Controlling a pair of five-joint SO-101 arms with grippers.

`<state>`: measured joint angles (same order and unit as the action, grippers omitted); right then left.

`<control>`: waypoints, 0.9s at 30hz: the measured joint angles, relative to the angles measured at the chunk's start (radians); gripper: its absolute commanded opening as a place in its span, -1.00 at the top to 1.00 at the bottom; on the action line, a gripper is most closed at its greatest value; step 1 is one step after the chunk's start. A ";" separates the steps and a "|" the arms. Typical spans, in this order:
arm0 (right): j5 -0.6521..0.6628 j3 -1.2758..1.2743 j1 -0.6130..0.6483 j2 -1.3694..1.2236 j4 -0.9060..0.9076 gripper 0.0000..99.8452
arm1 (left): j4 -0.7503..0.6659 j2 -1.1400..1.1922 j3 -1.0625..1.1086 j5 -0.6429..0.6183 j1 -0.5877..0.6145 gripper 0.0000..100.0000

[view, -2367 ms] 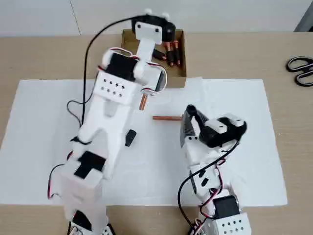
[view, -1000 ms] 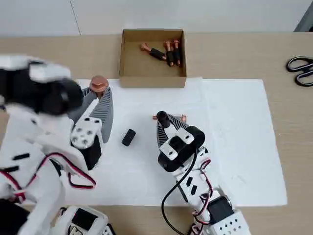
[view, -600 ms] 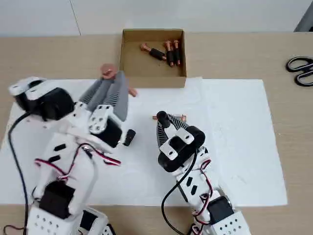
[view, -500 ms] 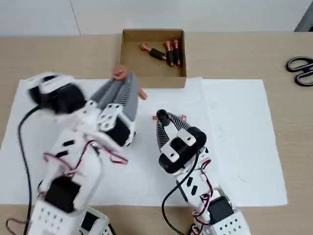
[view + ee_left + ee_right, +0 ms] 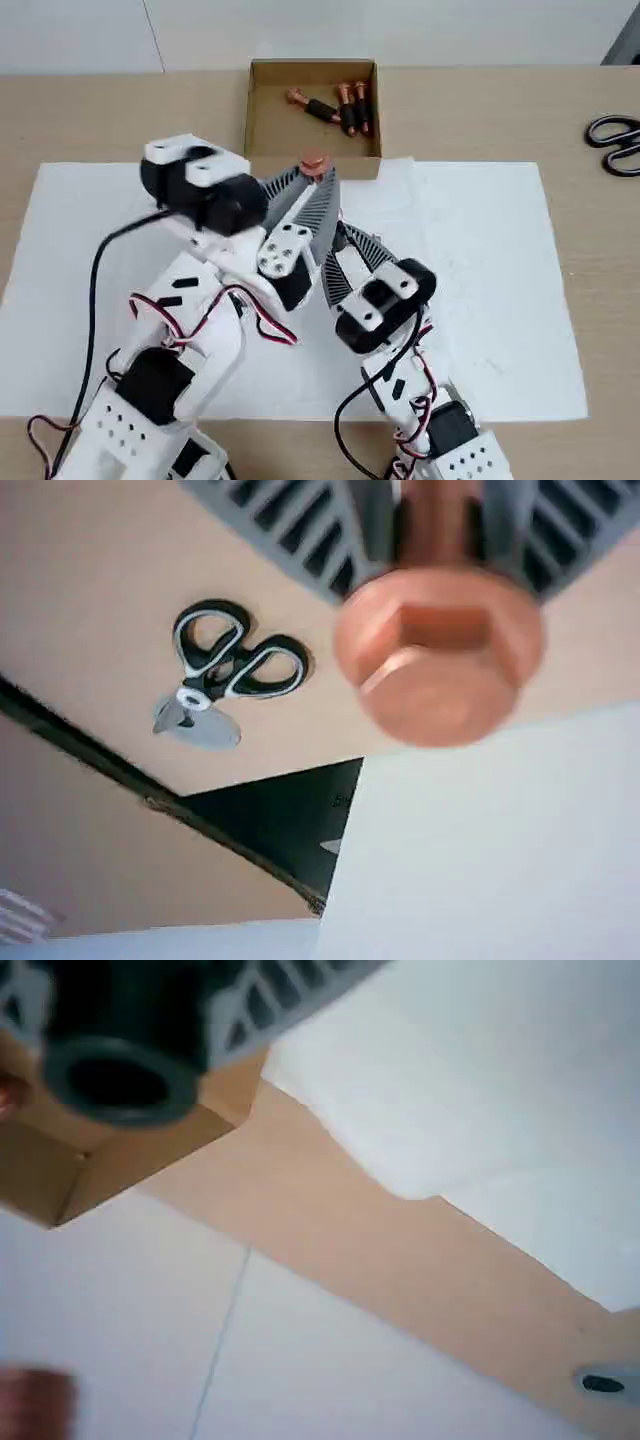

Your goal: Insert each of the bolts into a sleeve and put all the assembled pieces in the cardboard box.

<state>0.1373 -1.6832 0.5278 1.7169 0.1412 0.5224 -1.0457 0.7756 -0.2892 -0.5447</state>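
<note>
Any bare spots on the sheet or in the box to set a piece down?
Free: sheet right of the right gripper, toward the scissors; sheet's far left corner; left half of the cardboard box. Crowded: centre, where the left gripper meets it before the box.

Smooth copper-coloured metallic hex bolt (image 5: 437, 650), faint sheen | ribbed grey matt plastic fingers (image 5: 285, 520) of my left gripper (image 5: 437, 510) | matt black plastic sleeve (image 5: 120, 1080) | plain brown cardboard box (image 5: 275, 125) | white paper sheet (image 5: 480, 280)

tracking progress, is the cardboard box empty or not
Not empty: the cardboard box holds several bolt-and-sleeve pieces, lying toward its right side.
</note>
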 measured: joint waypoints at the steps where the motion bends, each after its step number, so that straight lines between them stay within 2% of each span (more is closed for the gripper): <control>1: -0.008 0.000 0.000 0.000 0.000 0.99 | -0.002 0.000 0.003 0.028 0.000 0.99; 5: -0.017 0.000 0.000 0.000 0.000 0.99 | -0.041 0.000 0.063 0.092 0.000 0.99; 11: -0.017 0.000 -0.002 0.000 0.000 0.99 | -0.153 0.002 0.137 0.101 0.018 0.99; 22: -0.017 0.000 0.000 0.000 -0.052 0.99 | -0.160 0.002 0.186 0.101 0.018 0.99; 27: -0.017 0.000 -0.012 -0.002 -0.052 0.99 | -0.110 -0.002 0.184 0.101 0.018 0.99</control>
<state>0.1204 -1.6832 0.5155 1.7154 0.0890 0.4120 -1.0472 0.9597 -0.1880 -0.5263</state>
